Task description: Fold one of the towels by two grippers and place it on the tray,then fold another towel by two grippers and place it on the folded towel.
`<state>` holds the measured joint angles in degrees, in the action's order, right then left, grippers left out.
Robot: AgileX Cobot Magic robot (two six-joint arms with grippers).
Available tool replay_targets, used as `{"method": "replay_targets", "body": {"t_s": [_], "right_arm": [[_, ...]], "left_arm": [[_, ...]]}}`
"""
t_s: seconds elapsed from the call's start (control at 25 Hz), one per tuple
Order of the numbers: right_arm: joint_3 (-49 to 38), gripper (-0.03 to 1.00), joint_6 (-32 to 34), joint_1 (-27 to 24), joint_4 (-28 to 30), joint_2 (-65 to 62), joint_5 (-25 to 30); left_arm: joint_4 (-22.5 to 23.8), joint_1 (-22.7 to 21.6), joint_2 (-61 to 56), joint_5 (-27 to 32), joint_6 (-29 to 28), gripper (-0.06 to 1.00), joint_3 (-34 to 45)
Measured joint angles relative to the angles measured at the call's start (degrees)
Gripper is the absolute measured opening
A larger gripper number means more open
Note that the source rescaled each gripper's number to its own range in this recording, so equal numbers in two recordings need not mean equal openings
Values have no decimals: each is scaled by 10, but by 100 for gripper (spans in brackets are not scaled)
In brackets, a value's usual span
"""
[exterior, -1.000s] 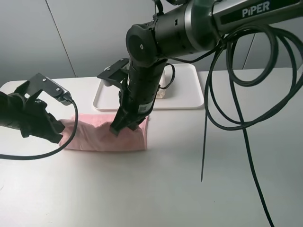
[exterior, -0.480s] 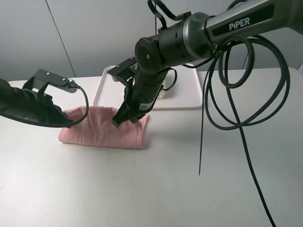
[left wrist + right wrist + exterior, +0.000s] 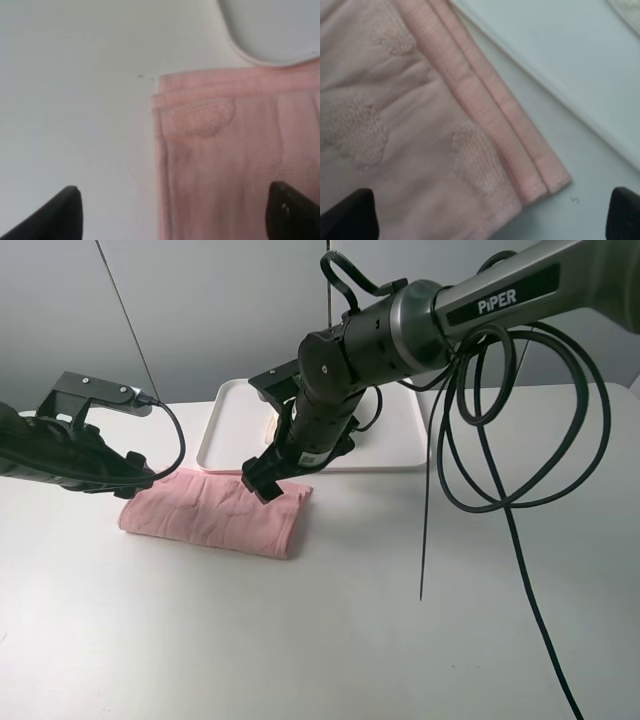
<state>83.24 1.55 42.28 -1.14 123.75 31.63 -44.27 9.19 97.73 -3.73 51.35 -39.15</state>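
A pink towel (image 3: pixel 215 515) lies folded flat on the white table, in front of the white tray (image 3: pixel 400 445). My left gripper (image 3: pixel 135 468) hovers over its left end, open and empty. The left wrist view shows the towel's corner (image 3: pixel 225 150) between the wide-apart fingertips of the left gripper (image 3: pixel 172 212). My right gripper (image 3: pixel 265 480) hovers over the towel's right end, open and empty. The right wrist view shows the towel's folded edges (image 3: pixel 485 115) below the right gripper (image 3: pixel 487 215). A pale towel (image 3: pixel 626 9) lies on the tray, mostly hidden behind the right arm.
Black cables (image 3: pixel 430 540) hang from the right arm down over the table at the right. The tray's rim (image 3: pixel 560 90) runs close beside the pink towel's far right corner. A grey wall stands behind the table.
Both grippers have let go of the pink towel. The towel has settled flat. The left arm has moved toward the far side of the table, and the right arm has moved toward the tray.
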Motion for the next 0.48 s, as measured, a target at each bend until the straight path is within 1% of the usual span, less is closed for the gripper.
{"method": "replay_targets", "body": {"t_s": [0.04, 0.12, 0.2, 0.28, 0.32, 0.36, 0.4, 0.44, 0.48], "right_arm": [[0, 100, 4, 0, 3, 0, 9], [0, 100, 7, 0, 3, 0, 32], [0, 100, 8, -7, -16, 0, 53], [0, 100, 4, -18, -47, 0, 75], [0, 100, -1, -24, -57, 0, 83], [0, 100, -7, -29, -61, 0, 92], [0, 100, -12, -32, -61, 0, 102], [0, 100, -15, -33, -61, 0, 112], [0, 100, -22, -33, -62, 0, 119]], "left_arm": [[-3, 0, 0, 9, 0, 95, -5], [-7, 0, 0, 37, -1, 91, -21], [-7, -3, 5, 76, -12, 86, -52], [-3, -14, 15, 127, -37, 84, -89], [10, -21, 25, 159, -61, 84, -113], [36, -30, 37, 193, -95, 84, -137], [80, -38, 48, 229, -131, 84, -158], [125, -41, 61, 258, -182, 84, -183], [193, -44, 74, 294, -239, 84, -207]]}}
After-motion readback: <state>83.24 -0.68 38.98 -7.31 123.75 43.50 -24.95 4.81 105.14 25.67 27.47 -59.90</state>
